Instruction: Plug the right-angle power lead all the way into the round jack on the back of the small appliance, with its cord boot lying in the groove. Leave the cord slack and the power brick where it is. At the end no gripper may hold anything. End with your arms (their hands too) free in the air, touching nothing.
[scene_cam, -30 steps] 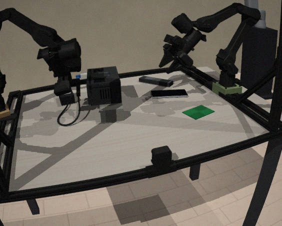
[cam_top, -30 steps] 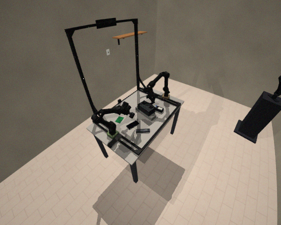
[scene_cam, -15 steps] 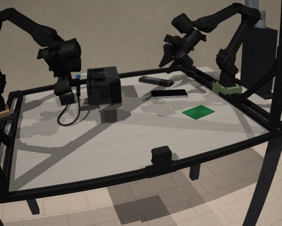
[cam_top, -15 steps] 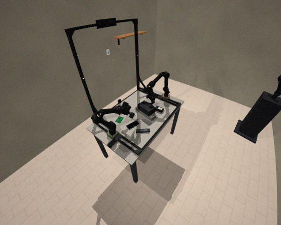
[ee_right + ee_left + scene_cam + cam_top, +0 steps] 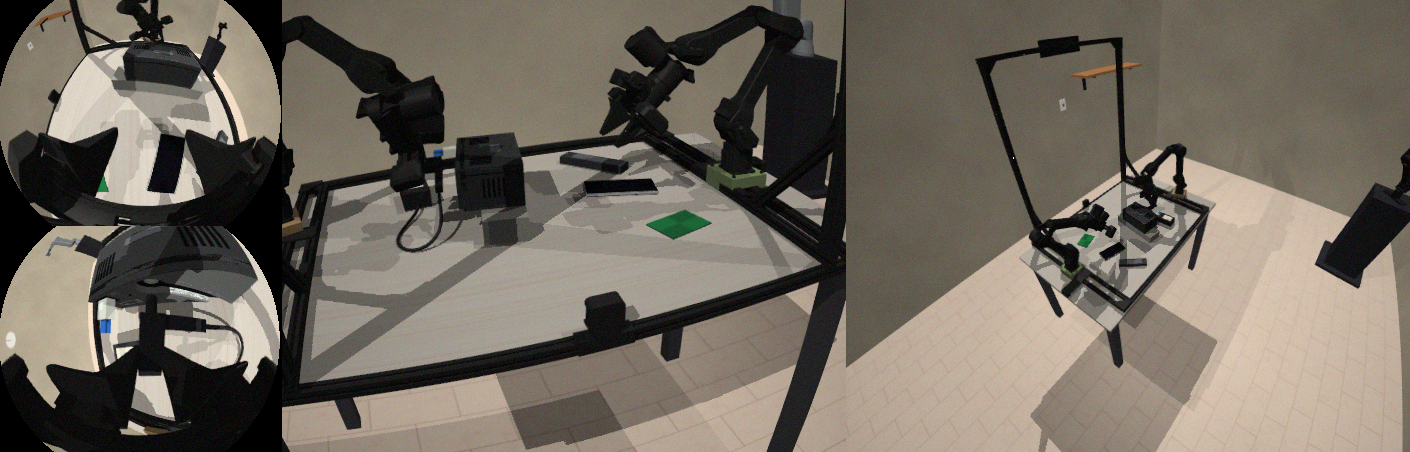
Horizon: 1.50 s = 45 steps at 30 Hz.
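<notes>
The black appliance (image 5: 1140, 217) (image 5: 489, 175) (image 5: 175, 253) (image 5: 162, 69) stands on the table. My left gripper (image 5: 149, 349) is at its back, shut on the black right-angle plug (image 5: 151, 328). The plug's pin (image 5: 151, 302) points at the back face, close below a round recess (image 5: 149, 282); contact cannot be made out. The cord boot (image 5: 185, 323) sticks out sideways, outside any groove. The cord (image 5: 414, 250) (image 5: 241, 343) hangs in a slack loop. Its far end and the power brick cannot be made out. My right gripper (image 5: 611, 138) (image 5: 153, 132) is open and empty, high above the table.
A dark flat phone-like slab (image 5: 1112, 250) (image 5: 621, 187) (image 5: 167, 164), a grey-black bar (image 5: 1133, 262) (image 5: 594, 162) and a green square (image 5: 1086, 240) (image 5: 679, 224) lie toward the right arm. A white and blue item (image 5: 1166, 218) lies behind the appliance. Black rails (image 5: 482, 367) edge the table.
</notes>
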### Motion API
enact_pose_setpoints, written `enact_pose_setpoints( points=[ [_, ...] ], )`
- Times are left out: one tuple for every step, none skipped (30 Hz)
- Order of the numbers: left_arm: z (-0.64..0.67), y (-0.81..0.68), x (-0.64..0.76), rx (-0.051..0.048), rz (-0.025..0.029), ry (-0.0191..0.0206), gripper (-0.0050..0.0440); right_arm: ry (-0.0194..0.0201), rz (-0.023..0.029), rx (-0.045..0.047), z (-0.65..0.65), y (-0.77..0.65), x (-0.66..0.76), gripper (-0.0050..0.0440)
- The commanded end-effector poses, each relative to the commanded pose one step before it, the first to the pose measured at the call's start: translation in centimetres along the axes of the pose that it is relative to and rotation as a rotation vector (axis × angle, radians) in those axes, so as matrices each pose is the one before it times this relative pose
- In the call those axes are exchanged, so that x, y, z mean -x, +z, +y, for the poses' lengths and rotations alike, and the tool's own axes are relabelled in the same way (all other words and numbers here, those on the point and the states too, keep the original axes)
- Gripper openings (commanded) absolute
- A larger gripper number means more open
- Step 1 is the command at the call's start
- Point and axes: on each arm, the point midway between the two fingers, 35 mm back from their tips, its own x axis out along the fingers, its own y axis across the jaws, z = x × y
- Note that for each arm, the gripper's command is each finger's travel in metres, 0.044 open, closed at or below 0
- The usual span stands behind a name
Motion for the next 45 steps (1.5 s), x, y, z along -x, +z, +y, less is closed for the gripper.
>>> enact_pose_setpoints(
  points=[
    [0.069,0.002,-0.048,0.00048,-0.00069,0.00508,0.0,0.00372,0.00252,0.00365,0.061,-0.063,-0.013,0.04],
    [0.0,-0.002,-0.009,0.0,0.0,0.0,0.0,0.0,0.0,0.0,0.0,0.0,0.0,0.04],
    [0.0,-0.002,-0.007,0.0,0.0,0.0,0.0,0.0,0.0,0.0,0.0,0.0,0.0,0.04],
    [0.0,-0.001,-0.003,0.0,0.0,0.0,0.0,0.0,0.0,0.0,0.0,0.0,0.0,0.04],
    [0.0,0.0,0.0,0.0,0.0,0.0,0.0,0.0,0.0,0.0,0.0,0.0,0.0,0.04],
    [0.0,0.0,0.0,0.0,0.0,0.0,0.0,0.0,0.0,0.0,0.0,0.0,0.0,0.04],
    [0.0,0.0,0.0,0.0,0.0,0.0,0.0,0.0,0.0,0.0,0.0,0.0,0.0,0.04],
    [0.0,0.0,0.0,0.0,0.0,0.0,0.0,0.0,0.0,0.0,0.0,0.0,0.0,0.04],
    [0.0,0.0,0.0,0.0,0.0,0.0,0.0,0.0,0.0,0.0,0.0,0.0,0.0,0.04],
    [0.0,0.0,0.0,0.0,0.0,0.0,0.0,0.0,0.0,0.0,0.0,0.0,0.0,0.04],
    [0.0,0.0,0.0,0.0,0.0,0.0,0.0,0.0,0.0,0.0,0.0,0.0,0.0,0.04],
    [0.0,0.0,0.0,0.0,0.0,0.0,0.0,0.0,0.0,0.0,0.0,0.0,0.0,0.04],
    [0.0,0.0,0.0,0.0,0.0,0.0,0.0,0.0,0.0,0.0,0.0,0.0,0.0,0.04],
    [0.0,0.0,0.0,0.0,0.0,0.0,0.0,0.0,0.0,0.0,0.0,0.0,0.0,0.04],
    [0.0,0.0,0.0,0.0,0.0,0.0,0.0,0.0,0.0,0.0,0.0,0.0,0.0,0.04],
    [0.0,0.0,0.0,0.0,0.0,0.0,0.0,0.0,0.0,0.0,0.0,0.0,0.0,0.04],
    [0.0,0.005,-0.001,0.0,0.0,0.0,0.0,0.0,0.0,0.0,0.0,0.0,0.0,0.04],
    [0.0,0.01,-0.003,0.00001,-0.00001,0.0,0.0,0.0,0.0,0.0,0.0,0.0,0.0,0.04],
    [0.0,0.015,-0.004,0.00001,-0.00001,0.0,0.0,0.0,0.0,0.0,0.0,0.0,0.0,0.04],
    [0.0,0.021,-0.006,0.00002,-0.00002,0.0,0.0,0.0,0.0,0.0,0.0,0.0,0.0,0.04],
    [0.0,0.025,-0.007,0.00002,-0.00002,0.00001,0.0,0.0,0.0,0.0,0.0,0.0,0.0,0.04],
    [0.0,0.029,-0.008,0.00003,-0.00003,0.00001,0.0,0.0,0.0,0.0,0.0,0.0,0.0,0.04],
    [0.0,0.03,-0.008,0.00003,-0.00003,0.00001,0.0,0.0,0.0,0.0,0.0,0.0,0.0,0.04],
    [0.0,0.031,-0.009,0.00003,-0.00003,0.00001,0.0,0.0,0.0,0.0,0.0,0.0,0.0,0.04],
    [0.0,0.031,-0.009,0.00003,-0.00003,0.00001,0.0,0.0,0.0,0.0,0.0,0.0,0.0,0.04],
    [0.0,0.031,-0.009,0.00003,-0.00003,0.00001,0.0,0.0,0.0,0.0,0.0,0.0,0.0,0.04],
    [0.0,0.031,-0.009,0.00003,-0.00003,0.00001,0.0,0.0,0.0,0.0,0.0,0.0,0.0,0.04],
    [0.0,0.031,-0.009,0.00003,-0.00003,0.00001,0.0,0.0,0.0,0.0,0.0,0.0,0.0,0.04],
    [0.0,0.031,-0.009,0.00003,-0.00003,0.00001,0.0,0.0,0.0,0.0,0.0,0.0,0.0,0.04],
    [0.0,0.031,-0.009,0.00003,-0.00003,0.00001,0.0,0.0,0.0,0.0,0.0,0.0,0.0,0.04],
    [0.0,0.031,-0.009,0.00003,-0.00003,0.00001,0.0,0.0,0.0,0.0,0.0,0.0,0.0,0.04],
    [0.0,0.0,0.0,0.0,0.0,0.0,0.0,0.0,0.0,0.0,0.0,0.0,0.0,0.04],
    [0.0,0.0,0.0,0.0,0.0,0.0,0.0,0.0,0.0,0.0,0.0,0.0,0.0,0.04],
    [0.0,0.031,-0.009,0.00003,-0.00003,0.00001,0.0,0.0,0.0,0.0,0.0,0.0,0.0,0.04],
    [0.0,0.031,-0.009,0.00003,-0.00003,0.00001,0.0,0.0,0.0,0.0,0.0,0.0,0.0,0.04],
    [0.0,0.031,-0.009,0.00003,-0.00003,0.00001,0.0,0.0,0.0,0.0,0.0,0.0,0.0,0.04],
    [0.0,0.031,-0.009,0.00003,-0.00003,0.00001,0.0,0.0,0.0,0.0,0.0,0.0,0.0,0.04],
    [0.0,0.031,-0.009,0.00003,-0.00003,0.00001,0.0,0.0,0.0,0.0,0.0,0.0,0.0,0.04],
    [0.0,0.031,-0.009,0.00003,-0.00003,0.00001,0.0,0.0,0.0,0.0,0.0,0.0,0.0,0.04],
    [0.0,0.031,-0.009,0.00003,-0.00003,0.00001,0.0,0.0,0.0,0.0,0.0,0.0,0.0,0.04],
    [0.0,0.031,-0.009,0.00003,-0.00003,0.00001,0.0,0.0,0.0,0.0,0.0,0.0,0.0,0.04],
    [0.0,0.031,-0.009,0.00003,-0.00003,0.00001,0.0,0.0,0.0,0.0,0.0,0.0,0.0,0.04],
    [0.0,0.031,-0.009,0.00003,-0.00003,0.00001,0.0,0.0,0.0,0.0,0.0,0.0,0.0,0.04],
    [0.0,0.031,-0.009,0.00003,-0.00003,0.00001,0.0,0.0,0.0,0.0,0.0,0.0,0.0,0.04],
    [0.0,0.031,-0.009,0.00003,-0.00003,0.00001,0.0,0.0,0.0,0.0,0.0,0.0,0.0,0.04]
  ],
)
